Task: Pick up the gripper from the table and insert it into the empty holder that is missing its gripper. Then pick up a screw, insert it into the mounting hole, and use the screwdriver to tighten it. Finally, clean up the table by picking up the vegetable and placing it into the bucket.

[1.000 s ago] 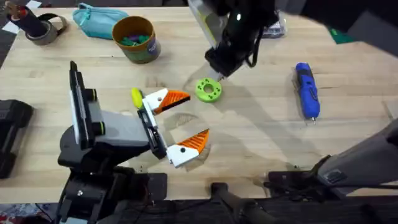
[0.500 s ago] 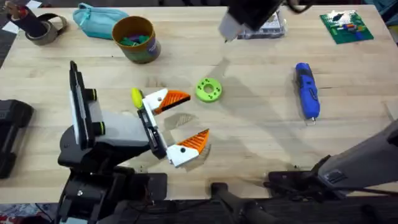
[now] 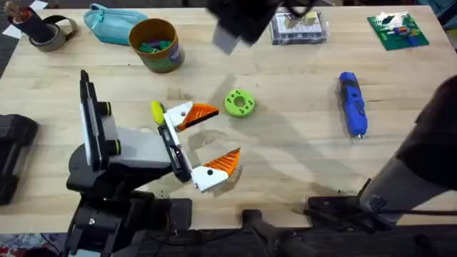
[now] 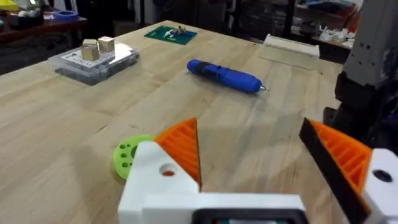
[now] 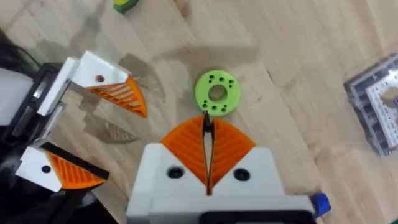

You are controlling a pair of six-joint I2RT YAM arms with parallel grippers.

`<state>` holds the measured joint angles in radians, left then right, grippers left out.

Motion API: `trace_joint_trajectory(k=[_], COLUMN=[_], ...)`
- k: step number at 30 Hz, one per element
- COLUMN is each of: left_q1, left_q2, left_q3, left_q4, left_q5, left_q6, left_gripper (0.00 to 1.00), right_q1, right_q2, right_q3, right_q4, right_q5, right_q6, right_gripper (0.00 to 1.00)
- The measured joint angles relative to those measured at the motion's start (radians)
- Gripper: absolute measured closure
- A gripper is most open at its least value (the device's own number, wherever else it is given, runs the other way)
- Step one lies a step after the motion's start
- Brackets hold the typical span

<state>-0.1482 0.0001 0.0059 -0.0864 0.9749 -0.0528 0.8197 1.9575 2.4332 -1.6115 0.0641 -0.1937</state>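
Two white finger pieces with orange ribbed tips, one (image 3: 187, 114) and the other (image 3: 214, 165), sit on the black holder arms (image 3: 171, 146) of the grey-and-black unit. They form my left gripper (image 3: 223, 134), which is open with nothing between its fingers (image 4: 180, 155). My right gripper (image 5: 207, 124) hangs high over the green disc (image 5: 217, 93), shut on a small dark screw-like piece at its tips. In the overhead view it is a dark blur (image 3: 239, 21). The blue screwdriver (image 3: 353, 103) lies at the right. The tan bucket (image 3: 156, 43) holds coloured bits. A small yellow piece (image 3: 156, 111) lies beside the far finger.
A clear box with small blocks (image 3: 298, 28) and a green circuit board (image 3: 397, 30) lie at the back right. At the back left are a teal pouch (image 3: 114, 21) and a tape roll (image 3: 50, 32). A black block (image 3: 14, 153) is at the left edge.
My right gripper has lifted off the green disc and risen toward the camera, drifting back and left. The left unit, screwdriver and bucket have not moved.
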Motion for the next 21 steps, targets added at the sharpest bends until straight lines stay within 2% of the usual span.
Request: trace_joint_trajectory(k=[11,21], left_q1=[0.000,0.000], left_q2=[0.000,0.000], left_q3=[0.000,0.000], left_q4=[0.000,0.000], left_q5=[0.000,0.000], left_q6=[0.000,0.000], left_gripper=[0.014,0.014], right_q1=[0.132,0.170], right_q2=[0.024,0.044], right_q3=[0.000,0.000], right_q4=[0.008,0.002], right_q5=[-0.001,-0.001], right_q6=[-0.051,-0.069], right_gripper=[0.989,0.989])
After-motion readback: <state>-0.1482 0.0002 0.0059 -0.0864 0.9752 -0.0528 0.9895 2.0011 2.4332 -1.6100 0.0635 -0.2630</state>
